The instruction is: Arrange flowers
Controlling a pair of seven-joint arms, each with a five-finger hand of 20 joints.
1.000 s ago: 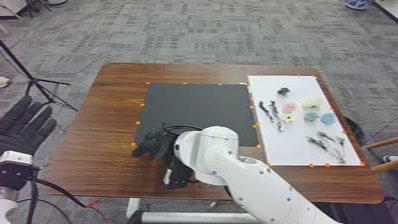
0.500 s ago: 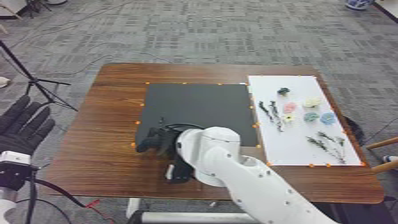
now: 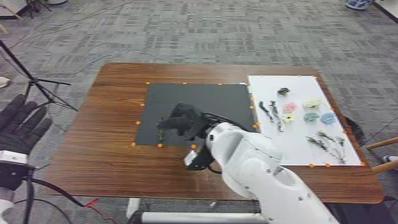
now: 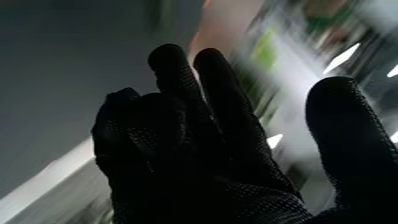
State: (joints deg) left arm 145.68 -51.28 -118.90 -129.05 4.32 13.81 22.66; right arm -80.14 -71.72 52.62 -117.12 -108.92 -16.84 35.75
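In the head view my right hand (image 3: 185,120) is over the black mat (image 3: 194,96). A thin green stem (image 3: 162,131) lies on the mat's lower left part, just left of that hand. In the right wrist view the right hand (image 4: 222,155) has its fingers mostly extended and the thumb apart, holding nothing. My left hand (image 3: 21,125) stands open beyond the table's left edge. The white board (image 3: 298,145) bears dark stems (image 3: 274,115), leafy sprigs (image 3: 330,146), a pink flower (image 3: 290,107), a cream flower (image 3: 312,103), blue flowers (image 3: 328,118) and a small dark flower (image 3: 283,91).
The brown wooden table (image 3: 98,165) surrounds the mat and board, with orange markers along their edges. A black tripod (image 3: 35,80) stands on the floor at the left. A wooden chair (image 3: 384,167) is beside the table's right edge.
My right hand has moved from the mat's lower left area up and to the right, uncovering the green stem on the mat. The left hand has barely moved.
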